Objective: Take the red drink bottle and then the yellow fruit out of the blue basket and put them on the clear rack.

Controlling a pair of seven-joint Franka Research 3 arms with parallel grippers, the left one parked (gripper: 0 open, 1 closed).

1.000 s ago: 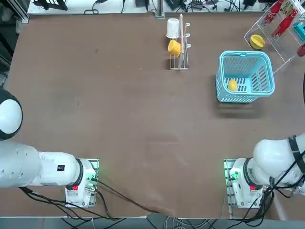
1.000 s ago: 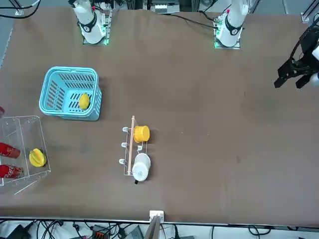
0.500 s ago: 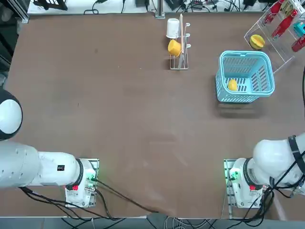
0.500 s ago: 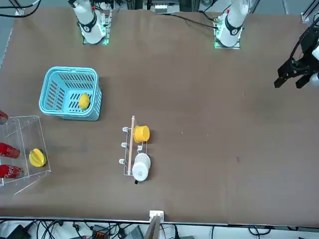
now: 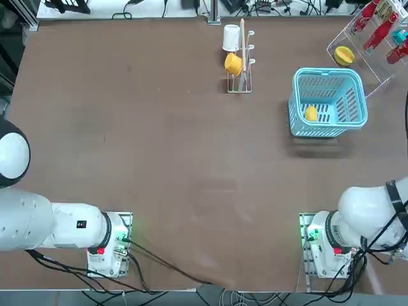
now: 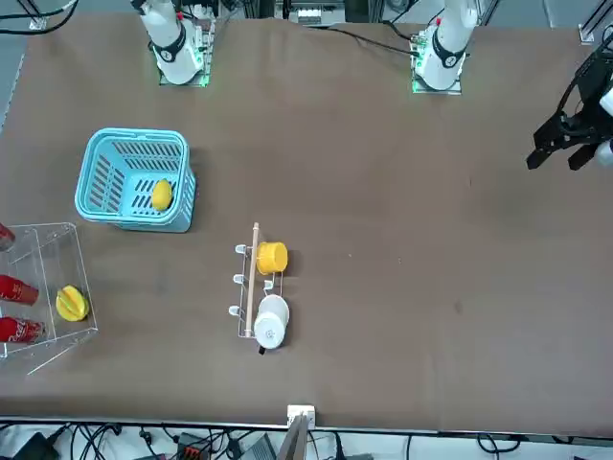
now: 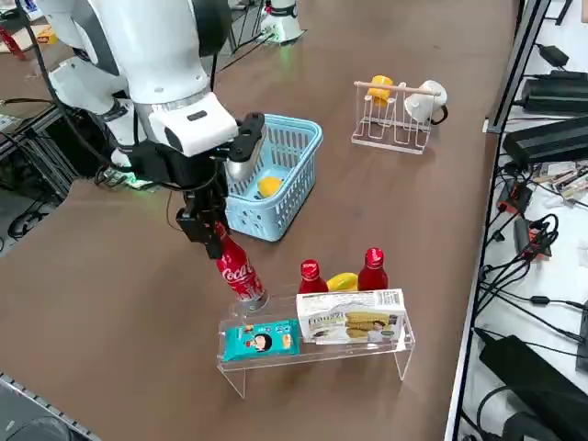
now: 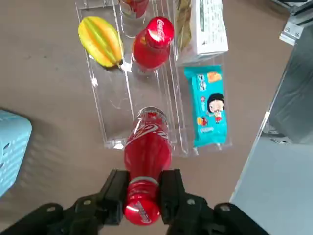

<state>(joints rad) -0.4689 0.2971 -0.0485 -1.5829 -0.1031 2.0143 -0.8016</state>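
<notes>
So the right end effector (image 8: 142, 196) has its two fingers squeezed on the neck of the red drink bottle (image 8: 146, 152), just under the cap. In the side view the bottle (image 7: 239, 273) hangs tilted, its base right at the near end of the clear rack (image 7: 317, 354), beside the teal snack packet (image 7: 260, 338); whether it's touching the rack yet, I can't tell.

Compared with a second ago, the bottle has slid along the rack's edge in the top view: it was lower at the right border, and now it sits higher up (image 5: 396, 52), closer in toward the rack (image 5: 357, 48).

The yellow fruit (image 5: 310, 113) hasn't budged and is still inside the blue basket (image 5: 328, 75), at the corner away from the rack. On the rack there are two more red bottles (image 7: 372, 270), a flat yellow fruit (image 8: 101, 41) and a white box (image 7: 351, 317).
</notes>
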